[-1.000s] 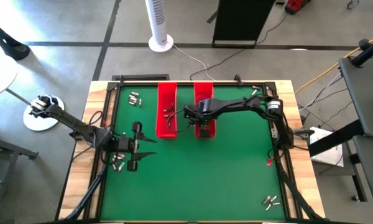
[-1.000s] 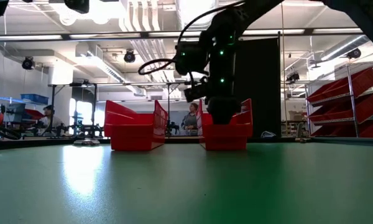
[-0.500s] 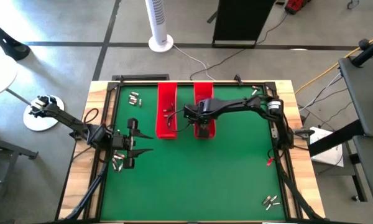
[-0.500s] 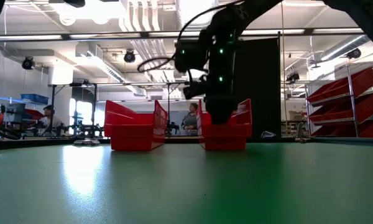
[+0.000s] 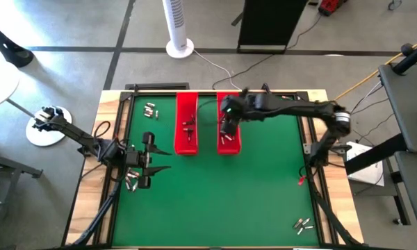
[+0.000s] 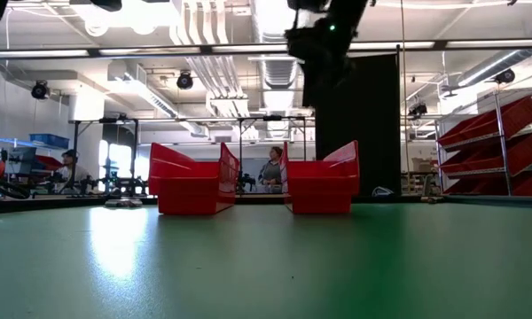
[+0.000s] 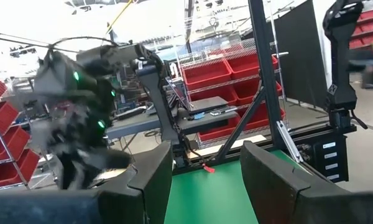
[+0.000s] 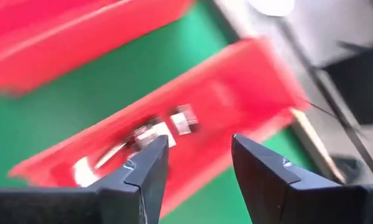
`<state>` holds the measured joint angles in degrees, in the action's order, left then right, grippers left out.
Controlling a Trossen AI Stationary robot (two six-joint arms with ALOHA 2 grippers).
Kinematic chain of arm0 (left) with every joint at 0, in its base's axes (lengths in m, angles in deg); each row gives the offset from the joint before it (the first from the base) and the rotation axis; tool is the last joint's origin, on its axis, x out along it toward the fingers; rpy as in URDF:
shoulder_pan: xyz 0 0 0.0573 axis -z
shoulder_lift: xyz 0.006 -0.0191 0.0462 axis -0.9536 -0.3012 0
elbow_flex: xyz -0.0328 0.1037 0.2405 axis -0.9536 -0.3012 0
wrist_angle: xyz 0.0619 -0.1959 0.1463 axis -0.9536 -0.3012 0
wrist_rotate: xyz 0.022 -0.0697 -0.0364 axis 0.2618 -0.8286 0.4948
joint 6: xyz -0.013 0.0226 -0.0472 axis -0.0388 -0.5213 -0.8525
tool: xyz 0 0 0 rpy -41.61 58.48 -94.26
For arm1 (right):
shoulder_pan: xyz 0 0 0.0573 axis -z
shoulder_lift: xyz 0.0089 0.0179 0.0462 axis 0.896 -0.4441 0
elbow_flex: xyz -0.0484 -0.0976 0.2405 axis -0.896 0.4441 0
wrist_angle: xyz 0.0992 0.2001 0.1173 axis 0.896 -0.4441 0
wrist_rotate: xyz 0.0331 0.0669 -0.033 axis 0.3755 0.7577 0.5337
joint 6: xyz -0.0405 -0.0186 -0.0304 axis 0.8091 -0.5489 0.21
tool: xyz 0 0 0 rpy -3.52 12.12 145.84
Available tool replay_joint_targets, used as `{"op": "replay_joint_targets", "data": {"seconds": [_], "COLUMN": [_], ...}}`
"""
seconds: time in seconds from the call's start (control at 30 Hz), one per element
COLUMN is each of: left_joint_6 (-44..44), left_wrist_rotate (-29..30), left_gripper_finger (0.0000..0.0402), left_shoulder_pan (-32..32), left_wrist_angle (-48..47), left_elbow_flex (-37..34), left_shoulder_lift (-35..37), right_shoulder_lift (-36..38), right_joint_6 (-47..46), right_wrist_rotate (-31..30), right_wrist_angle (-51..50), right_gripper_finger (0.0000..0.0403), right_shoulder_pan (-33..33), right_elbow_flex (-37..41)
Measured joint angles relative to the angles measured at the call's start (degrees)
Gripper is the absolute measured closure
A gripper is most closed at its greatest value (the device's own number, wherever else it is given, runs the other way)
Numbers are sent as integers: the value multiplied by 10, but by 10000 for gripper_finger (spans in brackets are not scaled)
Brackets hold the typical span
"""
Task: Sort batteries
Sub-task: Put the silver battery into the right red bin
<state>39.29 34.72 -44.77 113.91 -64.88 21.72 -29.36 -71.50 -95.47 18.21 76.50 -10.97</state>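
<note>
The batteries are tiny silvery cylinders lying in loose clusters on the green mat: one by my left gripper (image 5: 132,182), one at the far left (image 5: 150,109), one at the near right corner (image 5: 304,223). More lie inside the left red tray (image 5: 189,127) and the right red tray (image 5: 226,139). My right gripper (image 5: 224,128) hangs open and empty, high above the right tray (image 6: 321,186); its wrist view looks down on the batteries (image 8: 165,129) in that tray. My left gripper (image 5: 153,161) is open and level at the mat's left side, pointing right.
The two long red trays (image 5: 186,104) (image 5: 229,97) stand side by side at the far middle of the mat. A raised black frame (image 5: 313,173) edges the mat. Open green mat (image 5: 222,201) lies between the arms and the near edge.
My right gripper has risen out of the right red tray, from low between its walls to well above it, and shifted a little toward the far edge, while its arm swung out to the right. The batteries on the tray floor now show.
</note>
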Motion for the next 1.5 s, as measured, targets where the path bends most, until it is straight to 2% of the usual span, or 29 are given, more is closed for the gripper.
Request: {"op": "replay_joint_targets", "data": {"seconds": [0.17, 0.27, 0.33, 0.43, 0.53, 0.63, 0.73, 0.9, 1.17, 1.37, 1.5], "left_joint_6": [0, 0, 0, -5, -5, -5, -5, -5, -5, -5, -5], "left_wrist_rotate": [0, 0, 0, 0, -1, -1, -1, -1, -1, -1, -1], "left_gripper_finger": [233, 233, 233, 233, 233, 233, 233, 233, 233, 233, 233], "left_shoulder_pan": [0, 0, 0, 0, 0, 0, 0, 0, 0, 0, 0], "left_wrist_angle": [0, 0, 0, 0, 0, 0, 0, 0, -5, -16, -16], "left_elbow_flex": [0, 0, 0, 0, 0, 0, 0, 0, 0, 0, 0], "left_shoulder_lift": [0, 0, 0, 0, 0, 0, 0, 0, 0, -1, 0], "right_shoulder_lift": [67, 105, 131, 150, 150, 138, 121, 92, 30, -16, -24], "right_joint_6": [-134, -242, -310, -409, -486, -527, -553, -569, -619, -640, -654], "right_wrist_rotate": [-119, -201, -230, -229, -184, -147, -141, -150, -147, -146, -168], "right_wrist_angle": [-8, -21, -17, -2, 29, 83, 145, 221, 226, 229, 230], "right_gripper_finger": [227, 231, 236, 246, 256, 262, 263, 252, 241, 255, 270], "right_shoulder_pan": [40, 70, 98, 147, 205, 260, 297, 337, 370, 380, 380], "right_elbow_flex": [49, 110, 163, 243, 314, 368, 401, 420, 418, 418, 415]}}
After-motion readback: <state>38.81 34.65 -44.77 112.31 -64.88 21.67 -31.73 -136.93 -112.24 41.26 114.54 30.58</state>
